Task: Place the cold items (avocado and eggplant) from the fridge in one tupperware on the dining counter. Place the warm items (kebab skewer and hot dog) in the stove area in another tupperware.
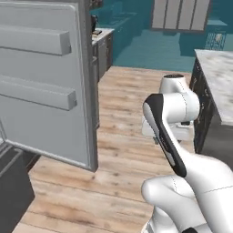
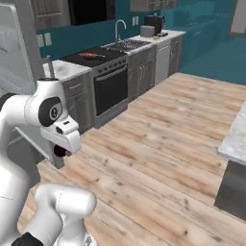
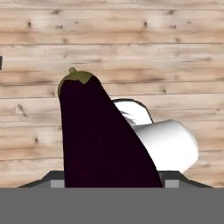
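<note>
Gripping eggplant [image 3: 96, 135] over open floor [image 3: 175, 43]

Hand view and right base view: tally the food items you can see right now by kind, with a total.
Eggplant, dark purple with a green cap, sitting in the tool over the wood floor: 1
Reddish food item lying on the stovetop, too small to identify: 1
Total: 2

Eggplant [image 3: 98, 135] between my jaws, above floor [image 3: 175, 52]. Fridge door [image 1: 45, 82] at my left, table [image 1: 218, 77] at right.
</note>
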